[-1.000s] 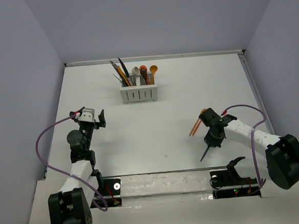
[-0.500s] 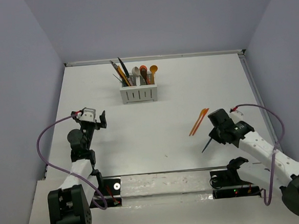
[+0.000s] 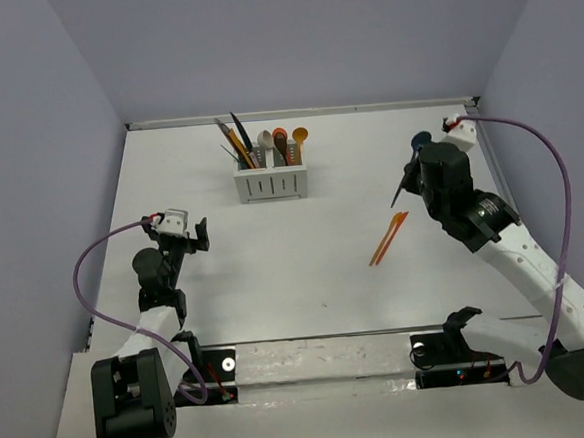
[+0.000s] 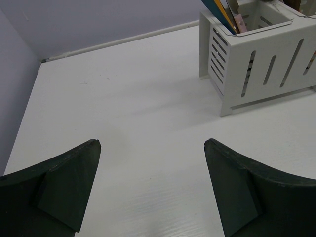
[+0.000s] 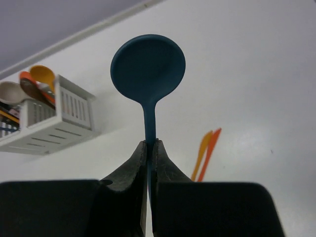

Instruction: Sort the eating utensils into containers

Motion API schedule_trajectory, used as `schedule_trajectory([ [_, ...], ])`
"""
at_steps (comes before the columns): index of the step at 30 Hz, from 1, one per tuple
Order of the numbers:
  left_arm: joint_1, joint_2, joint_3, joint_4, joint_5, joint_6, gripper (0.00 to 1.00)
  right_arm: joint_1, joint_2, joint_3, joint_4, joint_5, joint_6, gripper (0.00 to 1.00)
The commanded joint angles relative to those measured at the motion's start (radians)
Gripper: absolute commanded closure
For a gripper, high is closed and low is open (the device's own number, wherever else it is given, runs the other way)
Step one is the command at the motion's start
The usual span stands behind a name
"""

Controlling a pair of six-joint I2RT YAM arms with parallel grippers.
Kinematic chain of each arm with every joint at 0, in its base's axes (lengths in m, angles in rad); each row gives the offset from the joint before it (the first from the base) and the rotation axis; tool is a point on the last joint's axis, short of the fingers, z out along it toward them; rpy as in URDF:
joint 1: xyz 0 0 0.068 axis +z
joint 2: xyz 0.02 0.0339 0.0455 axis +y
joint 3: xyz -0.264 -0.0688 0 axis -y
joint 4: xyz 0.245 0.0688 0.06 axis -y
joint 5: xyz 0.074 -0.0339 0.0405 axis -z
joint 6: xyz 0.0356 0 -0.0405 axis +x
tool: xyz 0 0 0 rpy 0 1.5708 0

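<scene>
Top external view: the right gripper [image 3: 416,167] was seen over the far right part of the table [image 3: 325,267], clamped on the handle of a dark blue spoon [image 3: 421,141]. In the right wrist view the handle was shown pinched between the fingertips [image 5: 136,163], with the round bowl stood above them. Two orange utensils [image 3: 387,238] were laid side by side on the table, well apart from the white caddy [image 3: 272,184], in which other utensils [image 3: 264,141] were stood upright. The left gripper [image 3: 195,234] was held with its fingers spread apart, near the caddy's front left corner.
</scene>
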Motion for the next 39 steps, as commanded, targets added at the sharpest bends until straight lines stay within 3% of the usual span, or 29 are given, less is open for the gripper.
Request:
schedule_trajectory([
  [1, 0.000, -0.007, 0.035, 0.066, 0.001, 0.016, 0.01, 0.063, 0.154, 0.156, 0.454, -0.075, -0.335, 1.00],
  [3, 0.001, -0.004, 0.037, 0.065, -0.002, 0.016, 0.01, 0.106, 0.228, 0.178, 0.588, -0.074, -0.410, 1.00],
  [4, 0.001, 0.000, 0.038, 0.065, -0.002, 0.016, 0.01, 0.127, 0.272, 0.188, 0.743, -0.068, -0.458, 1.00],
  [7, 0.000, 0.000, 0.041, 0.063, 0.000, 0.014, 0.01, 0.219, 0.469, 0.260, 1.015, -0.081, -0.752, 1.00],
  [9, 0.001, 0.000, 0.041, 0.062, 0.003, 0.016, 0.01, 0.220, 0.625, 0.360, 1.093, -0.110, -0.815, 1.00],
  [15, 0.001, 0.028, 0.057, 0.054, 0.004, 0.019, 0.01, 0.220, 0.985, 0.619, 1.084, -0.161, -0.837, 1.00],
  [19, 0.001, 0.042, 0.064, 0.046, -0.002, 0.016, 0.01, 0.220, 1.102, 0.696, 1.066, -0.190, -0.784, 1.00],
  [29, 0.000, 0.052, 0.078, 0.034, -0.025, 0.005, 0.01, 0.220, 1.109, 0.566, 1.082, -0.215, -0.632, 0.99],
  [30, 0.001, 0.052, 0.077, 0.034, -0.023, 0.005, 0.01, 0.220, 1.092, 0.551, 1.064, -0.204, -0.636, 0.80],
  [34, 0.000, 0.040, 0.072, 0.039, -0.020, 0.006, 0.01, 0.220, 1.013, 0.517, 0.977, -0.227, -0.635, 0.51],
  [36, 0.001, 0.031, 0.064, 0.043, -0.020, 0.006, 0.01, 0.220, 0.930, 0.474, 0.937, -0.239, -0.638, 0.41],
  [39, 0.001, 0.022, 0.060, 0.046, -0.019, 0.006, 0.01, 0.220, 0.810, 0.429, 0.788, -0.191, -0.604, 0.39],
])
